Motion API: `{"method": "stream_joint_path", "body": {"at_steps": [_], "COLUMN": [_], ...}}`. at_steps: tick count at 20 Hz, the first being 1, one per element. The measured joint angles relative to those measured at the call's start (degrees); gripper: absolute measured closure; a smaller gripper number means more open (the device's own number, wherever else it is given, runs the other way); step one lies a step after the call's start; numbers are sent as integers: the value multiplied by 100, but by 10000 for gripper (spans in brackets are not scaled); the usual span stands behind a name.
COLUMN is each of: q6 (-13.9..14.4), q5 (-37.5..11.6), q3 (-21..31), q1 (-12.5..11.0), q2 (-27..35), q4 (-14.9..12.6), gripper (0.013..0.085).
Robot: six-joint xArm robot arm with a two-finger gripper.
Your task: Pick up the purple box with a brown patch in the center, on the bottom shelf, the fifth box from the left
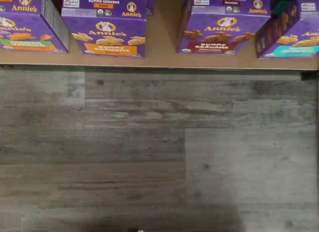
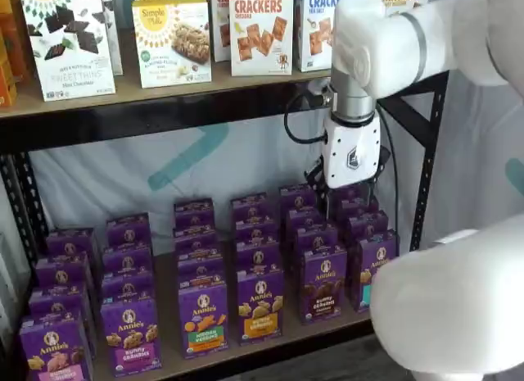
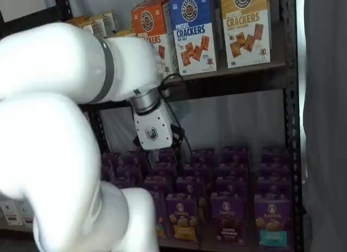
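The purple box (image 2: 322, 286) with its dark brown centre patch stands upright at the front of its row on the bottom shelf (image 2: 270, 342). The same purple box (image 3: 227, 219) shows in both shelf views. The wrist view shows the purple box (image 1: 214, 35) from above, at the shelf's front edge. My gripper (image 2: 350, 192) hangs from the white arm in front of the shelf, clear of the cartons. Its black fingers (image 2: 321, 180) stand apart with nothing between them. My gripper (image 3: 165, 149) is not hidden by the arm there.
Next to the target stand a purple carton with an orange-yellow centre (image 2: 260, 306) and one with a teal centre (image 1: 294, 42). The upper shelf holds cracker boxes (image 2: 260, 29). Grey wood floor (image 1: 159, 152) lies before the shelf. A black frame post (image 2: 426, 176) rises at the right.
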Motion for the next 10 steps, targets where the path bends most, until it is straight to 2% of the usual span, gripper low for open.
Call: {"method": "stream_joint_path", "body": {"at_steps": [5, 10], "q6": [-178, -235], "q5": [-561, -1108], "q3": [65, 82], "q1": [-185, -306], "q2": [510, 1074], "q4": [75, 34], "gripper": [130, 130]}}
